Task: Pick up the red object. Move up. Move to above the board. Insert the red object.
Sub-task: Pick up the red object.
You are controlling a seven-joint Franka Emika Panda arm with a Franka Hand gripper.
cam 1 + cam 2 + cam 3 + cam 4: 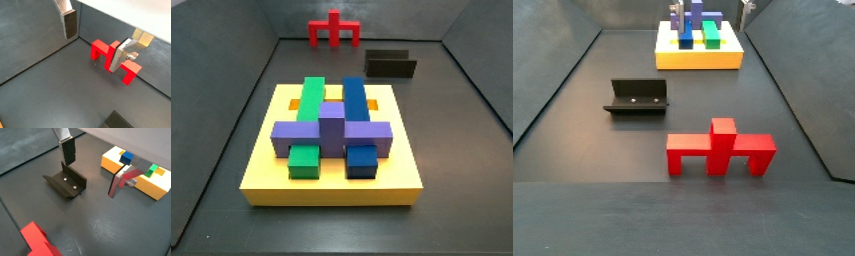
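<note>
Gripper (93,42) hung open, empty, above floor.
Red object (720,149) sat free near fixture (637,97); board (334,150) well apart.

Side views face each other across board (331,170), fixture (639,98); wrist views downward, hand (93,42)

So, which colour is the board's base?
Yellow; the board's base shows best in a side view.
</note>
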